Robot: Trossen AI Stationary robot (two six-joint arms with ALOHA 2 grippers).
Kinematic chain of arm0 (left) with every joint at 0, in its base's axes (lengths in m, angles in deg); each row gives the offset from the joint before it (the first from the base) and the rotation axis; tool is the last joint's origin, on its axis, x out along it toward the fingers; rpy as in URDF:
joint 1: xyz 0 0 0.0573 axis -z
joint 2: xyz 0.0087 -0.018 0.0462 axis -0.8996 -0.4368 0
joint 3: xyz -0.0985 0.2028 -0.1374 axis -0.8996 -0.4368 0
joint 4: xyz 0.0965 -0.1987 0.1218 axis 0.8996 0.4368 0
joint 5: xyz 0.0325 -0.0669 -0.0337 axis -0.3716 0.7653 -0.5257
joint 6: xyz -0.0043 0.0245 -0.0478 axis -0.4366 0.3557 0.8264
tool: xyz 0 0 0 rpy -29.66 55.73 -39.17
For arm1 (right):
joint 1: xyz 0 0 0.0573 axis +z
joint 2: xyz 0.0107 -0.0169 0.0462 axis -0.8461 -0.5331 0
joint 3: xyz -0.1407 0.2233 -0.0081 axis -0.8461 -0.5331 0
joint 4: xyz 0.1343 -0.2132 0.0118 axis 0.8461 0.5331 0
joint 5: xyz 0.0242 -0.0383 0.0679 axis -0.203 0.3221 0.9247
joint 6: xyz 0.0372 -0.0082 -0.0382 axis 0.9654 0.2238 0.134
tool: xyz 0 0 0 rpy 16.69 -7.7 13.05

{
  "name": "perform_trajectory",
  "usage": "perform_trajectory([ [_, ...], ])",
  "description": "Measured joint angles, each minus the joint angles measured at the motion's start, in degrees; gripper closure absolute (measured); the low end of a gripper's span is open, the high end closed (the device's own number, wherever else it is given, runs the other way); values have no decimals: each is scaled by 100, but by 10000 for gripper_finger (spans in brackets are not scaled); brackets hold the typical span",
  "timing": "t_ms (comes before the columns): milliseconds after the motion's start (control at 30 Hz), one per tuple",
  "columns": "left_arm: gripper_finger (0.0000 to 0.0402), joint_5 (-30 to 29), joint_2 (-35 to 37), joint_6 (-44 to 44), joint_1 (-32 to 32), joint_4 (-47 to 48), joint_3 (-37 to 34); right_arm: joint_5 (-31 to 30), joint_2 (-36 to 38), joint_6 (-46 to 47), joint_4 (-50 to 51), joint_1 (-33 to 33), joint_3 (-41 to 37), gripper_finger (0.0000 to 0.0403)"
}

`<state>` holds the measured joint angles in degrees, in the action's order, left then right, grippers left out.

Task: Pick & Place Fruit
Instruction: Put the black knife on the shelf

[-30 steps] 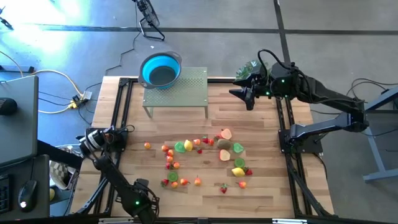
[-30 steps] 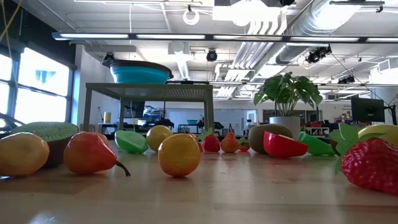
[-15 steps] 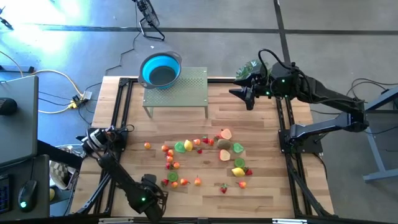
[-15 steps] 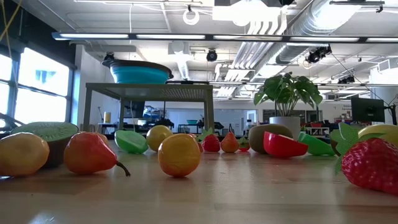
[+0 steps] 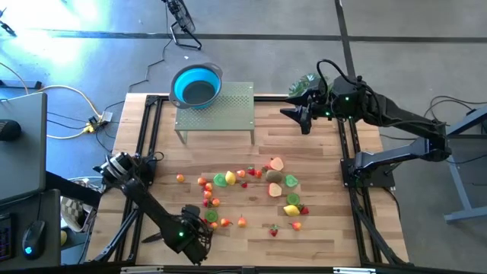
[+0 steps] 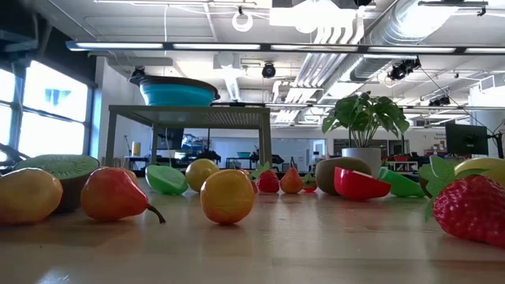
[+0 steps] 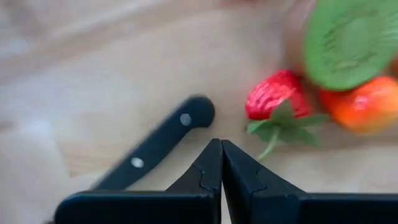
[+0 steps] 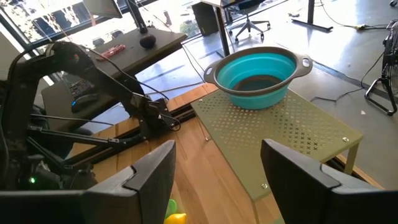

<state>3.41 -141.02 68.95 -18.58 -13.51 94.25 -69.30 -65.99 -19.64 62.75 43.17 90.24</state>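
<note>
Black fingers of my left gripper (image 7: pixel 221 163) are pressed together, empty. Strawberry (image 7: pixel 274 101) sits at one o'clock, knife (image 7: pixel 155 146) at ten. I should open before descending, avoiding the knife.

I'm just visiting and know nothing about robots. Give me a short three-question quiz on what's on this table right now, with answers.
1. True or false: the blue bowl sits on the wooden table itself.
2. Which arm's tool has its fingers pressed together? A) left B) right
3. Fill in: in the left wrist view, the black-handled ____ lies beside a strawberry.

Key:
1. False; it rests on the green perforated stand.
2. A; the left tool is shut near the fruit, while the right tool is open by the potted plant.
3. knife.
</note>
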Motion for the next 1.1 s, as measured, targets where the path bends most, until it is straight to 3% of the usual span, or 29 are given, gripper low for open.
perform_trajectory([
  [167, 401, -81, 559, -743, -67, 675, 0, 4, 0, -6, 2, -1, 0, 174],
  [400, 401, 41, 989, -3497, -14, 715, 9, 2, 0, -42, 2, 0, 0, 174],
  [633, 401, 435, 991, -5343, -18, 1011, 7, -206, 0, -44, -2, 0, 0, 174],
  [733, 401, 603, 993, -5580, 45, 1351, 2, -566, 0, 39, -56, -2, 0, 174],
  [833, 401, 388, 1004, -5676, 292, 1278, -20, -762, 0, 240, -99, -2, 1, 174],
  [1100, 401, 260, 1240, -5250, 755, 363, -588, -782, 0, 306, -128, -2, 1, 174],
])
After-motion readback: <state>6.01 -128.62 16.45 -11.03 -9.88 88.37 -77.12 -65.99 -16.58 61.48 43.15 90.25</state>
